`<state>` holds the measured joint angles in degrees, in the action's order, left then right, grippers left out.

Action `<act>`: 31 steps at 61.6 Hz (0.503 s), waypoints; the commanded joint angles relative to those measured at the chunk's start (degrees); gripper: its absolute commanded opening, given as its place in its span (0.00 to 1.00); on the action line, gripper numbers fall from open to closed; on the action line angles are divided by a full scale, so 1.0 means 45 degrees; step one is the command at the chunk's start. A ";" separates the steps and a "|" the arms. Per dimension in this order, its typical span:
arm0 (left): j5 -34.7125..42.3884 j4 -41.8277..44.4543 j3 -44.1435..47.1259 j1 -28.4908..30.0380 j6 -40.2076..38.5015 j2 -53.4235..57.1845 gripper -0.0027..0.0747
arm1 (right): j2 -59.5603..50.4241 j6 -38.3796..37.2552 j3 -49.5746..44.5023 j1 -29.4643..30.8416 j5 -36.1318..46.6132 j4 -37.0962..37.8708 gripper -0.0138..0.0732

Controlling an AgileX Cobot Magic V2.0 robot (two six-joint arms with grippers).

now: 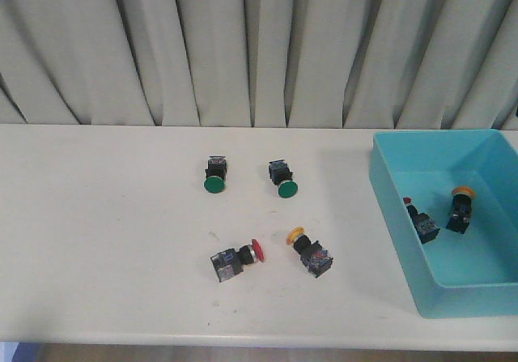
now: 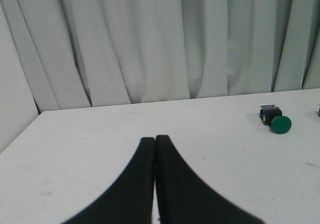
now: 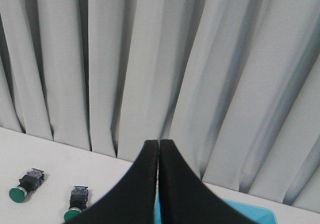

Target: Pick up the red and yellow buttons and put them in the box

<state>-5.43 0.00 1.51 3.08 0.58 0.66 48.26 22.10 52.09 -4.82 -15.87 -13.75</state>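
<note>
Both tools, left (image 2: 155,140) and right (image 3: 159,144), are pressed closed and hold nothing. The box (image 1: 394,208), at 3 o'clock, has one red and one yellow. Red button (image 1: 235,258) and yellow button (image 1: 310,252) lie on the tabletop (image 1: 97,240); open wide, grip the block body.
</note>
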 commanded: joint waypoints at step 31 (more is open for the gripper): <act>0.0894 -0.0068 0.0626 -0.0053 0.0004 0.0177 0.03 | -0.2328 -0.2419 -0.3678 0.0013 0.3990 0.4406 0.15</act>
<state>-5.48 0.00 1.51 3.08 0.61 0.66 41.50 14.63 39.35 -4.82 -7.03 2.35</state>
